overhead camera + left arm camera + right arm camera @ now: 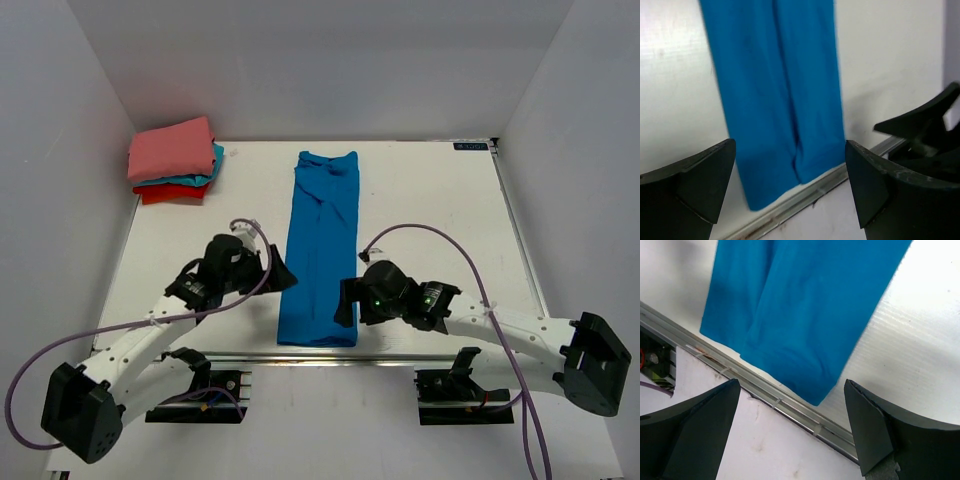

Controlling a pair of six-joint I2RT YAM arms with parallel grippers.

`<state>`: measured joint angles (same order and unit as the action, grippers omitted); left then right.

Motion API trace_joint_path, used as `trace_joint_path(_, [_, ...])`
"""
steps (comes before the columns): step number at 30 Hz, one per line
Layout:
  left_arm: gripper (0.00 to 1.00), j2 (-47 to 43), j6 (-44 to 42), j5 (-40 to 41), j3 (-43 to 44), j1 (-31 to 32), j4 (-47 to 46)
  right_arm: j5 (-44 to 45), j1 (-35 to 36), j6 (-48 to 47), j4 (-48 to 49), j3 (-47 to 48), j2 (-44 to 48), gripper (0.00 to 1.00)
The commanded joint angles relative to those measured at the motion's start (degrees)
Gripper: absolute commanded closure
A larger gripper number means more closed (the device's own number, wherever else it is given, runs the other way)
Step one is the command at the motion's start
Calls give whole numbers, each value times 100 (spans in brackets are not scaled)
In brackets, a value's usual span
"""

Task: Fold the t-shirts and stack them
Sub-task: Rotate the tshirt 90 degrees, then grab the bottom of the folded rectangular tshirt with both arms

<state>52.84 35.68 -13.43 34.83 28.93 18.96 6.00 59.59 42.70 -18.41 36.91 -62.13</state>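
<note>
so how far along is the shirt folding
Done: pink, teal and red pile sits folded far left. In hand: the blue shirt lies as a long strip, left claw and right claw open beside its near end, gripping nothing. Left: fold it shorter, stack it.

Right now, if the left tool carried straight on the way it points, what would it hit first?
Most likely the blue shirt, at its near end: the open left tool points at it from the side. How steeply it angles down is unclear.
</note>
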Motion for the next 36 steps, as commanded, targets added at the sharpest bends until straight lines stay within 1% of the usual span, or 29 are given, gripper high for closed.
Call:
trace_joint_path(1, [0,148,211,33,-283,200,476,-11,-27,353,83,-113,-141,10])
trace_joint_path(3, [0,148,97,129,-336,367,757,-142,-18,537,145,-219,-116,10])
trace_joint_path(6, [0,-115,44,244,-537,552,758,-231,-27,731,251,-420,-11,10])
trace_joint_path(7, [0,-238,44,244,-599,553,662,-196,-18,870,268,-465,25,10])
trace_joint_path(10, [0,-239,-9,297,-881,702,390,-178,-35,1090,364,-746,183,10])
trace_joint_path(13, [0,199,-131,26,-960,912,48,-301,-18,1319,637,-1106,455,10])
trace_joint_path(15, [0,515,-132,25,-960,1009,-6,-249,-18,1390,777,-1325,535,10])
trace_joint_path(16, [0,595,-132,147,-960,1097,-6,-188,-18,1425,804,-1413,648,11])
trace_joint_path(19, [0,718,-62,463,-890,1220,257,-352,-9,1434,1103,-1598,720,13])
trace_joint_path(21, [2,641,-61,386,-1013,1281,109,-398,0,1426,1358,-1695,676,14])
trace_joint_path(23, [7,588,79,307,-1205,1344,-102,-477,-18,1417,1576,-1730,475,14])
trace_joint_path(25, [10,587,210,306,-1328,1457,-103,-521,0,1399,1778,-1748,386,15])
trace_joint_path(26, [14,587,211,306,-1330,1458,-155,-538,-9,1425,1980,-1757,212,17])
trace_joint_path(28, [16,587,351,201,-1513,1580,-234,-538,0,1539,2313,-1827,96,21])
trace_joint_path(30, [21,587,421,201,-1567,1642,-392,-530,0,1679,2517,-1976,-124,25])
trace_joint_path(31, [23,639,422,201,-1654,1642,-445,-538,-18,1689,2744,-1985,-228,29])
trace_joint_path(32, [32,710,483,201,-1655,1695,-446,-530,-18,1689,2790,-2003,-264,32])
trace_joint_path(33, [38,710,484,201,-1655,1695,-446,-721,-27,1715,2799,-1977,-352,36])
trace_joint_path(34, [43,762,484,261,-1655,1756,-446,-706,-9,1707,2765,-1977,-370,47])
trace_joint_path(35, [53,763,545,262,-1655,1757,-359,-697,-9,1689,2738,-1942,-396,53])
trace_joint_path(36, [57,763,545,262,-1655,1818,-271,-688,17,1681,2738,-1950,-344,58])
